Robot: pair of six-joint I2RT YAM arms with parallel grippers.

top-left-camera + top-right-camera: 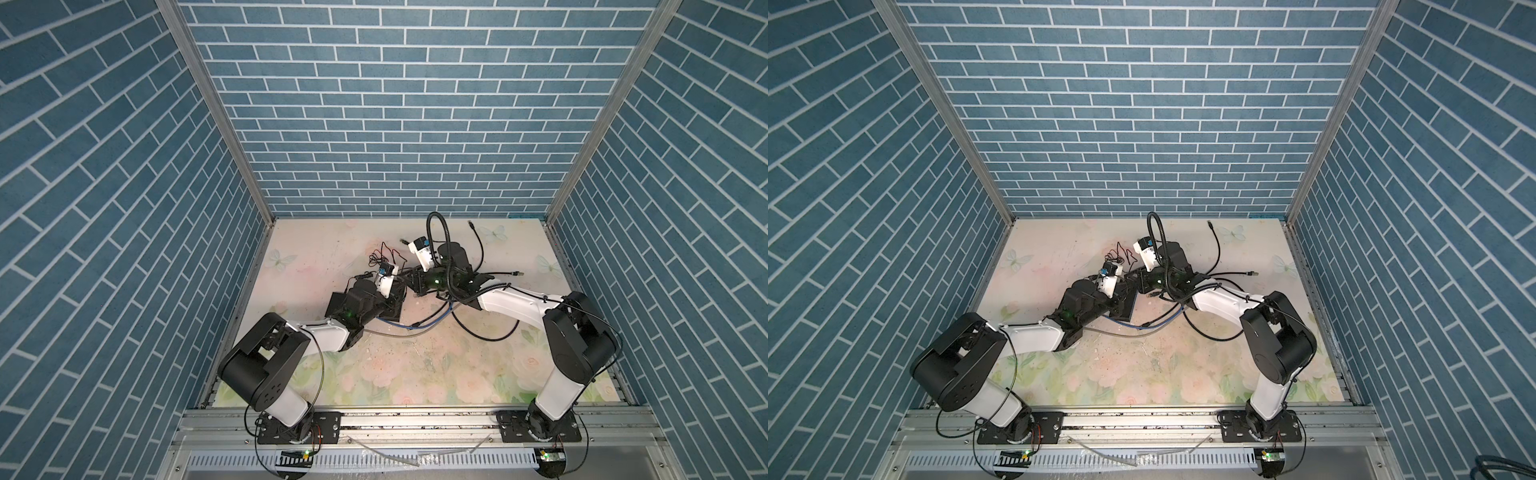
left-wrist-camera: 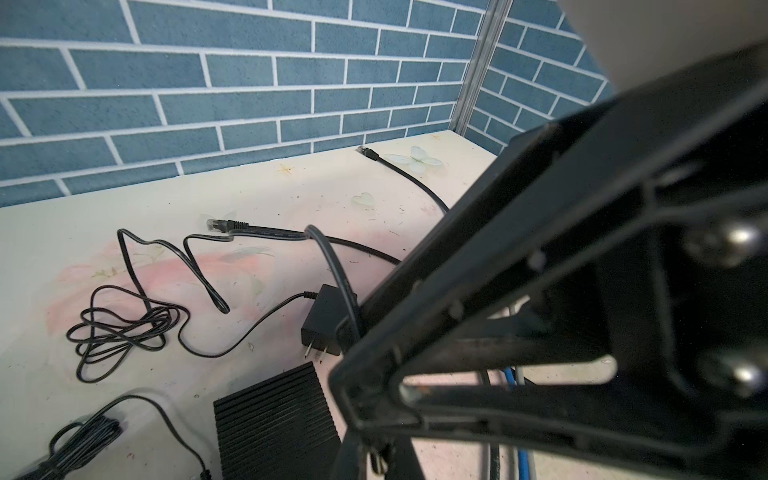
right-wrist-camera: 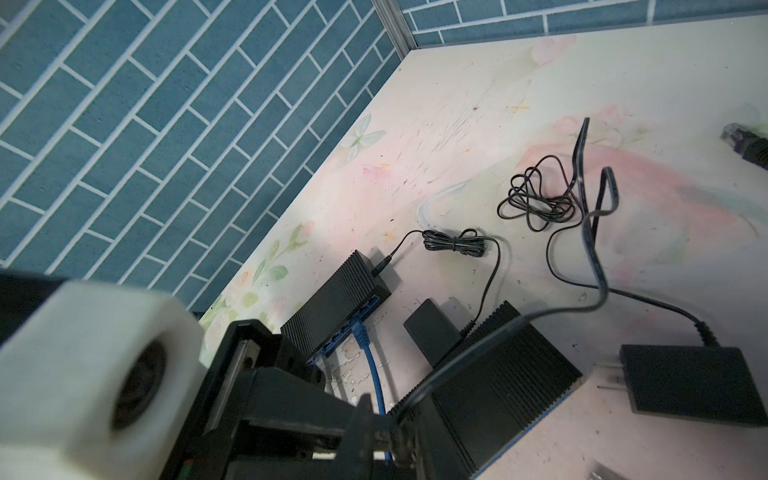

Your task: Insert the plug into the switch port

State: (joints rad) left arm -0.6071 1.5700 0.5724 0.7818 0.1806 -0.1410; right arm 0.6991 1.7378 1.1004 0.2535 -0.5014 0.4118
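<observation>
The right tool (image 3: 381,436) is pinched on the flat black cable (image 3: 503,328) just behind the plug (image 1: 417,296). The plug's long axis runs toward the left arm, the plug up in the air above the switch (image 3: 498,374), not yet at its ports. The left tool (image 1: 398,296) is closed in the air above that switch; what it grips I cannot tell.

A two-pronged power adapter (image 2: 326,322) is seen lying on the floral tabletop (image 2: 62,232), with a thin black cord (image 2: 120,328) tangled near it. The tabletop is enclosed by blue brick-patterned walls (image 1: 374,104), and a butterfly print (image 2: 415,160) is seen near the corner.
</observation>
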